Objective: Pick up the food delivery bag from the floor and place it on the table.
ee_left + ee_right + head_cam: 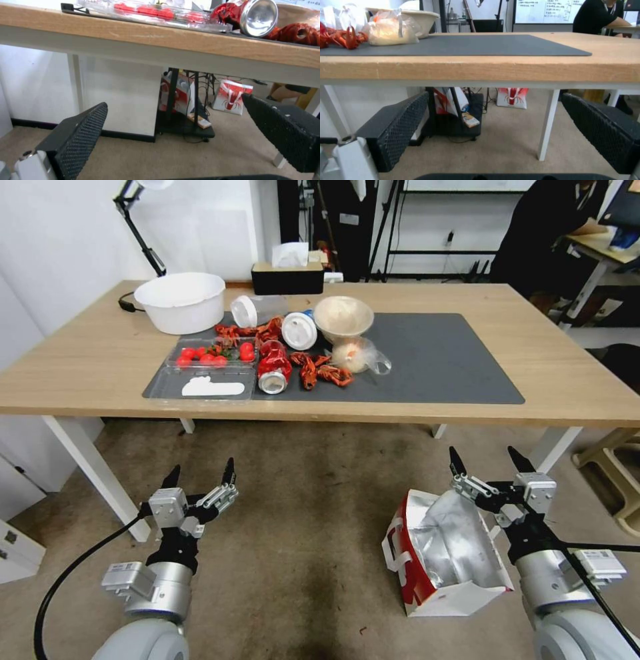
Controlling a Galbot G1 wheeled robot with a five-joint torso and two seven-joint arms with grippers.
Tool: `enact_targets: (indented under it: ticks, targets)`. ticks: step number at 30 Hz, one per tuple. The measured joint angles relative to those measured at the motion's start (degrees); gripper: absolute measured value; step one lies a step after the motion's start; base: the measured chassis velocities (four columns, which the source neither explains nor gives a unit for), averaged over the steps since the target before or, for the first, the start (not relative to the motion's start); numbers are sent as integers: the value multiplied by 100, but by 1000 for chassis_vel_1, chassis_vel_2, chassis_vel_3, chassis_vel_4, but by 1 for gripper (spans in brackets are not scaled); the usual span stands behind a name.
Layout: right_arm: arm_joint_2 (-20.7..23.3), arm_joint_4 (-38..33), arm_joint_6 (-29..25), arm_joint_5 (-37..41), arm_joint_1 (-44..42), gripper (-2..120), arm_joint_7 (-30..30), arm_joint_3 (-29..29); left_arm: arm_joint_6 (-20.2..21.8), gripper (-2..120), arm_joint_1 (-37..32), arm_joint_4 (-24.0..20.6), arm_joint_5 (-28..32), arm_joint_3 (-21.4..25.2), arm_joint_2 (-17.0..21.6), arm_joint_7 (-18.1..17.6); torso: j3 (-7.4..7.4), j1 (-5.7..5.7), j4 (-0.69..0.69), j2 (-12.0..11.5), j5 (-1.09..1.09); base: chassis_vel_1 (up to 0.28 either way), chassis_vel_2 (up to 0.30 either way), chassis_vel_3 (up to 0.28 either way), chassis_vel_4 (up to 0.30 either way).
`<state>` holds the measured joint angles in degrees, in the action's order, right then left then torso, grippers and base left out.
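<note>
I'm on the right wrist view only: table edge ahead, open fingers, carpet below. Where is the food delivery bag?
Observer: In the head view the food delivery bag sits on the floor in front of the table, close below the right hand, its open mouth showing the foil lining.
Operator: Is the hand gripping any of it?
Observer: No. Its fingers are open above the bag's far right corner, and the white loop handles on the red side hang free.
Operator: And the other arm?
Observer: The left hand is open too, held up at about table height to the bag's left, well apart from it.
</note>
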<state>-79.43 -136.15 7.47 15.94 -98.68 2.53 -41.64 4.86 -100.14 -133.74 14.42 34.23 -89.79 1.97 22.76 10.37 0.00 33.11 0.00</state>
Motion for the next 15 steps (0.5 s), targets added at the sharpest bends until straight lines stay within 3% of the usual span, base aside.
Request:
enact_targets:
  ticks: [15]
  targets:
    - [-11, 15, -4, -13, -1, 100, 1, 4, 0, 100, -2, 4, 0, 7, 8, -4, -210, -126, 0, -334, 0, 0, 0, 0, 0]
